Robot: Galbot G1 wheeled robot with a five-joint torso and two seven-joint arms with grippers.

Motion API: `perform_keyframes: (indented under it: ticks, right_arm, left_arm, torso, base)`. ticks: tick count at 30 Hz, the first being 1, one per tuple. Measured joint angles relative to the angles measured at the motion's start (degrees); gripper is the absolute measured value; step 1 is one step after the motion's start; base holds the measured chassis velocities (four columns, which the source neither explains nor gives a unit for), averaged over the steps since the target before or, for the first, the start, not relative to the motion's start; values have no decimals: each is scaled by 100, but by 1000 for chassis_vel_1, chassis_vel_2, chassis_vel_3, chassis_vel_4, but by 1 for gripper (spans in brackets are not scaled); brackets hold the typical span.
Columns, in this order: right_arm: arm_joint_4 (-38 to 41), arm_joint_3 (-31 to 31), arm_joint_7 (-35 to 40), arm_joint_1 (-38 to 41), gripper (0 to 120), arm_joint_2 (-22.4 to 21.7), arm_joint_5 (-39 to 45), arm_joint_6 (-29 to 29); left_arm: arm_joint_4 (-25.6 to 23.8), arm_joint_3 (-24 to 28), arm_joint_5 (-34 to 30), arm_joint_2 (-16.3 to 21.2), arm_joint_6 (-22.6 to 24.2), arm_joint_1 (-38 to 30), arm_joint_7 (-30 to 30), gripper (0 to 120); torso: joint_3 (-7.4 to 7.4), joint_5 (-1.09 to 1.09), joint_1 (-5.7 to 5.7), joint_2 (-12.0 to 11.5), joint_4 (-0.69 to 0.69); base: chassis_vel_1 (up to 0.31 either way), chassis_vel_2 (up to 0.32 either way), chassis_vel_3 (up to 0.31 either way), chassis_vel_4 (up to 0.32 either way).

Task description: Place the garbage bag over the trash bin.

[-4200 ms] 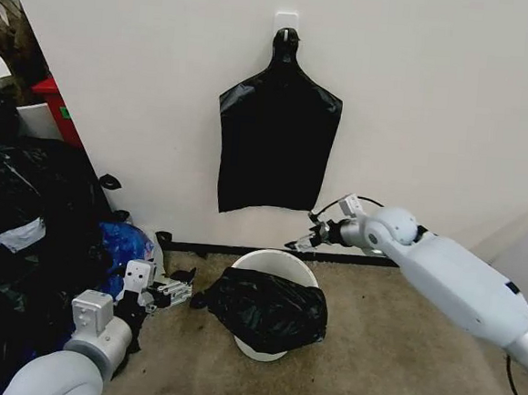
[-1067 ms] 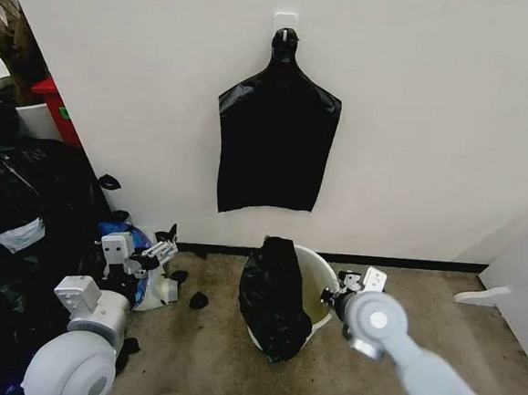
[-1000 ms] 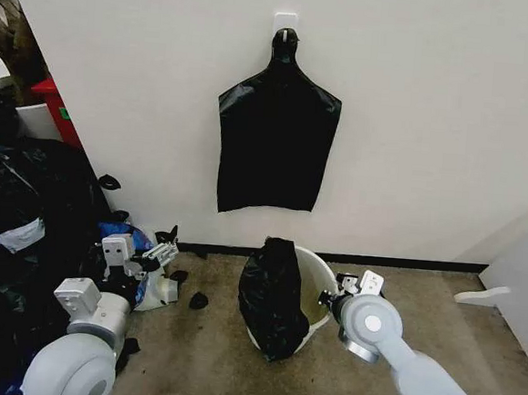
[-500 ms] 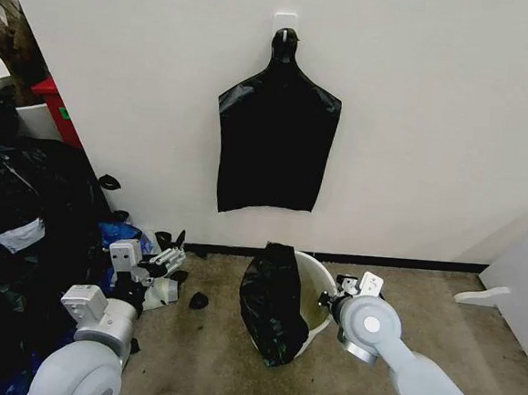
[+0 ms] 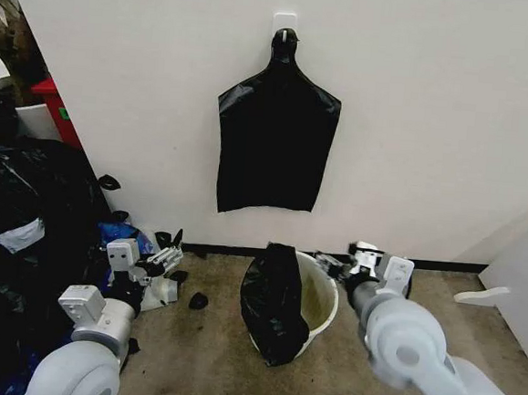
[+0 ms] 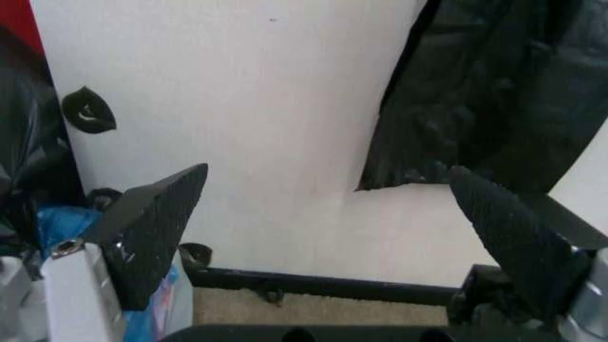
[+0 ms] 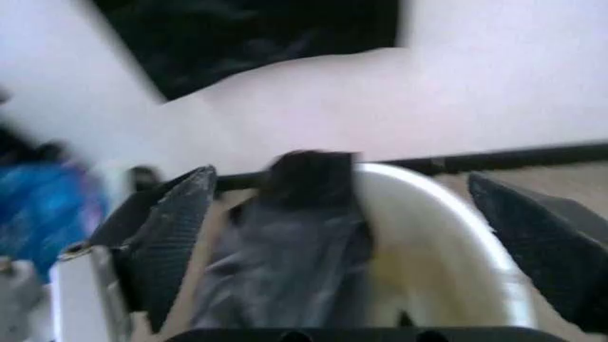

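Note:
The cream-white trash bin [image 5: 318, 302] stands on the carpet at the foot of the wall. The black garbage bag [image 5: 274, 301] hangs bunched over the bin's left rim and down its outside; the bin's right half is bare. My right gripper [image 5: 334, 262] hovers open just beyond the bin's far right rim, apart from the bag. In the right wrist view its open gripper [image 7: 342, 235] looks down on the bag [image 7: 290, 242] and bin [image 7: 428, 235]. My left gripper [image 5: 170, 252] stands open, left of the bin. The left wrist view shows that gripper [image 6: 332, 235] open and holding nothing.
A flat black bag hangs from a white hook [image 5: 286, 21] on the wall above the bin. A heap of stuffed black bags [image 5: 15, 224] and a blue bag [image 5: 119, 234] fill the left. Small black scraps [image 5: 198, 299] lie on the carpet.
The bag, earlier spread across the bin's front, now hangs bunched over its left rim. My right arm has swung up to the bin's far right rim. The left gripper has drawn back leftward.

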Motion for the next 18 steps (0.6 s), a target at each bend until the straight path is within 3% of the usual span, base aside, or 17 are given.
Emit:
perform_keyframes:
  ticks: [5,11,18]
  right_arm:
    - [-343,-635,-334,-66,100,484,-816,-332]
    - [-899,-1173,-96,148,100,1138,-1199,-684]
    - [-1393,-1348,-179,154,100,1295,-2056,-819]
  left_arm:
    - [168,264,132,23,-40,-73,3,100]
    - [169,582,329,-30,-69,-6,1,100]
    - [-55,859,364,-65,-69,126,-1,100]
  torso:
    - [0,-1,0,0,-3]
    - [0,-2,0,0,0]
    - [0,-1,0,0,-2]
  base:
    - [0,0,0,0]
    - [0,0,0,0]
    - [0,0,0,0]
